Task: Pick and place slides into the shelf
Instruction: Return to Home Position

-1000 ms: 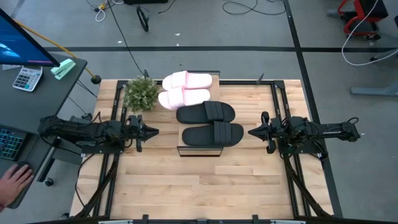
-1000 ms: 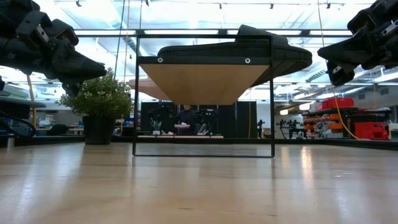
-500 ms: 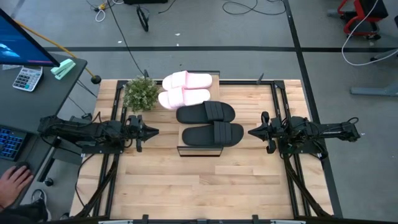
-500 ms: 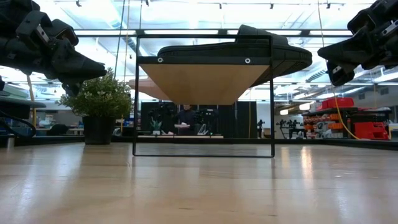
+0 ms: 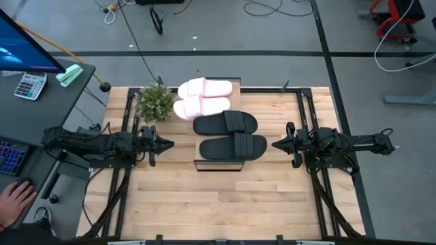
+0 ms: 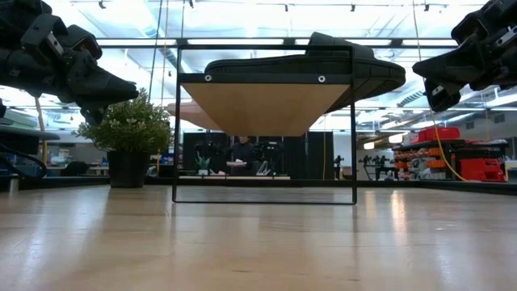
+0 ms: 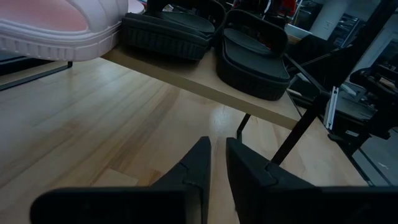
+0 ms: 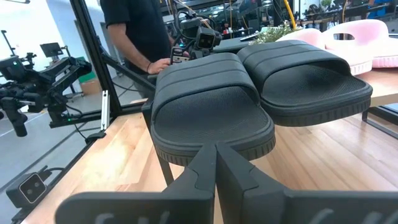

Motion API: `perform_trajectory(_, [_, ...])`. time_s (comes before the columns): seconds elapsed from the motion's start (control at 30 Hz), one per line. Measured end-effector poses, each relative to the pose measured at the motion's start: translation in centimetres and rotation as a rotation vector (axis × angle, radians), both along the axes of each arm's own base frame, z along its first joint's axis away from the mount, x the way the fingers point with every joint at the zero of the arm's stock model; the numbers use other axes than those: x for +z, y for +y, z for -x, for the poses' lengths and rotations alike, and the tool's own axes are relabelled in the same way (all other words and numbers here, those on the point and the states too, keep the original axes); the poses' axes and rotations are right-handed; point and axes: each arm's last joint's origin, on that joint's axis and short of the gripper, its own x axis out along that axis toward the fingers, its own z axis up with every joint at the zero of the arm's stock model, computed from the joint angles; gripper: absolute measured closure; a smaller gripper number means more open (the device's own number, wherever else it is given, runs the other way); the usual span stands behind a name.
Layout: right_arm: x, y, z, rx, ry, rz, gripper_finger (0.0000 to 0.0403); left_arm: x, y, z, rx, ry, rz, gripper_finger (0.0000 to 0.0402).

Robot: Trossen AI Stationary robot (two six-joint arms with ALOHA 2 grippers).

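Four slides (image 5: 225, 123) sit on the shelf (image 6: 258, 109), pink pair (image 5: 203, 97) at the far end, black pair (image 5: 231, 146) nearer. Foam looks light and squishy, so I'd pinch the wide strap. Left jaws closed to a sliver, right jaws fully together, both empty, flanking the shelf.

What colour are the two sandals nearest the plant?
Those sandals are pale pink, best seen in the high view.

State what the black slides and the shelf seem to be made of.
Black slides: likely moulded foam or soft rubber, matte, ribbed straps, no shine. Shelf: light wood-grain plank, possibly laminate, on a thin black frame, seemingly metal.
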Motion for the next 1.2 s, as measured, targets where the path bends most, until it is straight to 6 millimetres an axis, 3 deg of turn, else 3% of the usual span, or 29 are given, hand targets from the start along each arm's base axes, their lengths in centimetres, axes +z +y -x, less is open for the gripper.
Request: perform_trajectory(1.2, [-0.04,0.0,-0.01,0.001,0.001,0.0,0.0392,0.0,0.0,0.0,-0.001,0.0,0.0,0.0341])
